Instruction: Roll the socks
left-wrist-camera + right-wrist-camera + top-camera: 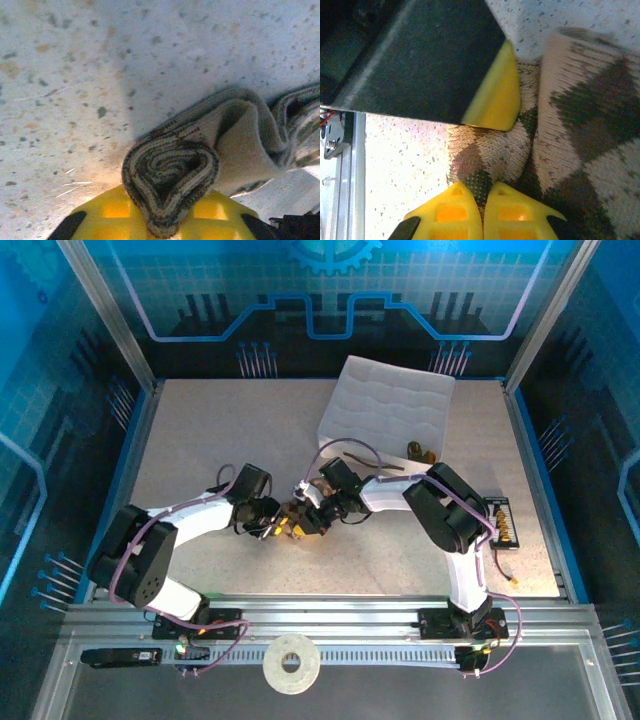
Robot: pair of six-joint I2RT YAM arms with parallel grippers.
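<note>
Far left: we see a flat black bar [120, 657] lying on the near rail, well apart from the work.
Left arm [165, 540]: it reaches rightward to the middle of the table [200, 440].
Left claw [162, 225]: closed. Its yellow fingers pinch the wound end of the sock, and the spiral of that roll faces the wrist camera.
Tape [291, 664]: a white roll on the near rail, between the two arm bases, touching nothing else.
Sock [170, 170]: brown-and-tan checked, lying mid-table between the two claws. One end is rolled tight, and the rest runs off right as a loose, open fold.
In the way: from the right wrist we see the left claw's black body and one yellow fingertip [492, 95] crowding in from the upper left. They press on the sock and hide part of it.
Right claw [481, 212]: closed, with a ridge of sock fabric nipped between its yellow tips. From above, the two claws sit nearly touching.
Box [385, 410]: white and quilted, tilted, at the far side of the table, apart from the sock.
Stick [362, 456]: thin and dark, lying along the box's near side, within its outline.
Lump [420, 452]: small, brown and orange, just inside the box's near right corner. We cannot tell what it is.
Right arm [450, 515]: it bends leftward, passing in front of the lump.
Far right: a small black rack [503, 524] with orange pieces lies near the table's edge.
</note>
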